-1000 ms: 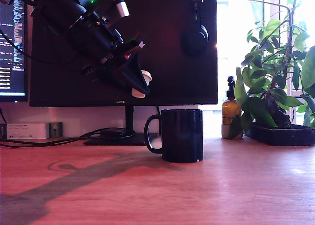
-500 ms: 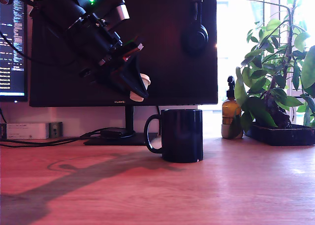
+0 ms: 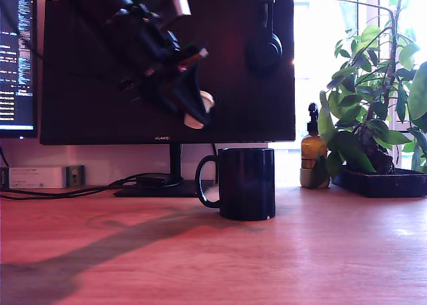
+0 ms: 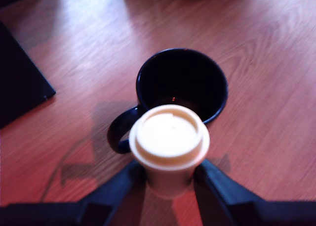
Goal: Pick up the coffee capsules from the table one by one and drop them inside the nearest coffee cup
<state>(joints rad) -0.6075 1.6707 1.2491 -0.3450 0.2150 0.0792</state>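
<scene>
Wood-grain bench [image 3: 320, 251] carries the mug [image 3: 247, 183] at frame centre; end effector [image 3: 195, 111] pinches a capsule [image 4: 169, 143] above it.

The coffee cup [image 3: 246, 183] stands on the counter [image 3: 213, 258], its handle toward the exterior view's left. Above the cup and off to that same side hangs the pincer [image 3: 195, 111], with a coffee capsule [image 3: 198, 110] between its fingers (in the wrist view the capsule [image 4: 169, 144] sits over the cup's near rim and handle). Behind the cup stands a monitor [image 3: 167, 65]. To the cup's right, farther back, are a pump bottle [image 3: 312, 151] and then a potted plant [image 3: 373, 105].
</scene>
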